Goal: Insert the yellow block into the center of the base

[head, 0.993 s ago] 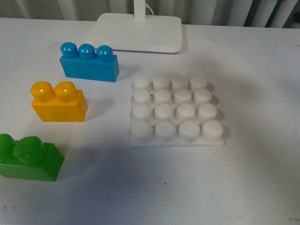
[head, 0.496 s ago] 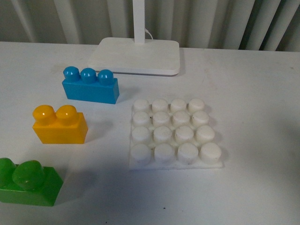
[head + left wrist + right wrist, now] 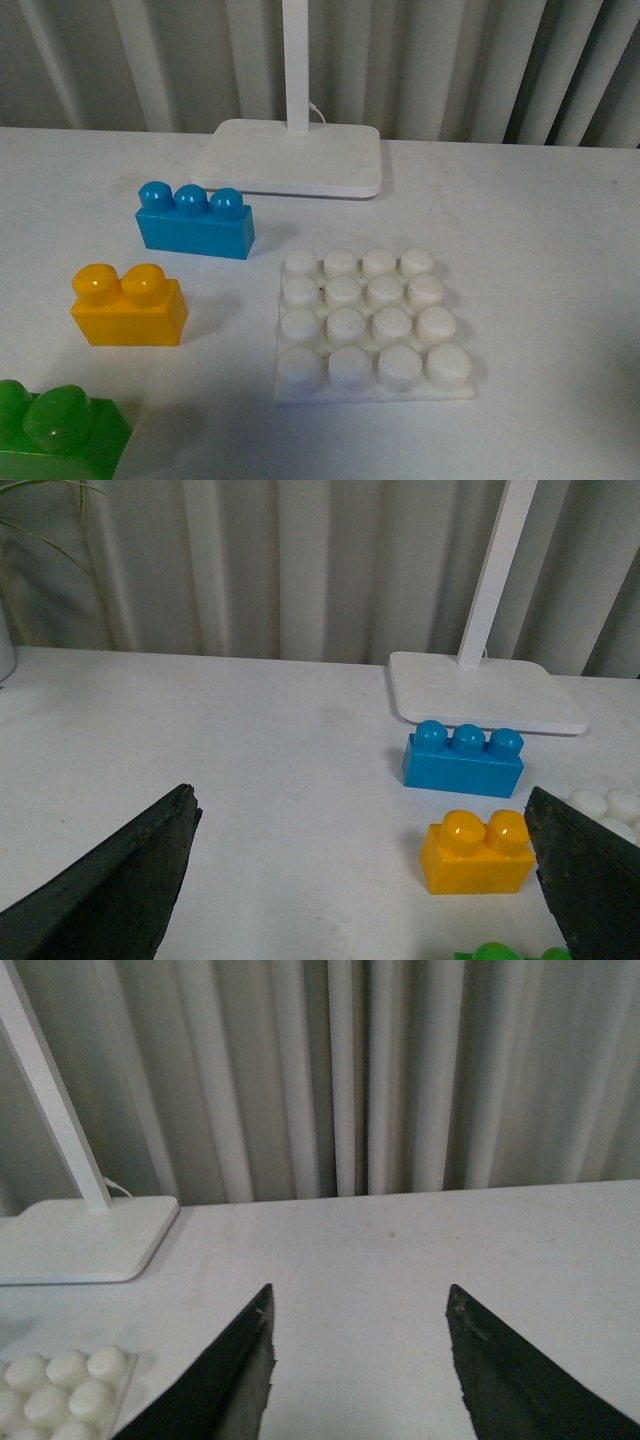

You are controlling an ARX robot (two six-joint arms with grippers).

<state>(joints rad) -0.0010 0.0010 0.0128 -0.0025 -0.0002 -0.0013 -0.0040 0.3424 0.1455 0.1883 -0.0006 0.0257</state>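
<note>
The yellow block (image 3: 128, 305) stands upright on the white table, left of the base (image 3: 370, 325), a white square plate with a 4x4 grid of studs, none covered. In the left wrist view the yellow block (image 3: 476, 852) lies ahead of my open left gripper (image 3: 360, 800), nearer the dark finger (image 3: 585, 875) on that side; nothing is between the jaws. My half-closed right gripper (image 3: 360, 1300) hovers over bare table, with a corner of the base (image 3: 62, 1385) off to one side. Neither arm shows in the front view.
A blue three-stud brick (image 3: 195, 222) sits behind the yellow block. A green brick (image 3: 55, 432) lies at the near left edge. A white stand with an upright pole (image 3: 290, 158) stands at the back. Pleated curtains close off the far side.
The front view has tilted upward: every object sits lower in the frame and more of the curtains now shows. The bricks and the base keep their places relative to each other.
</note>
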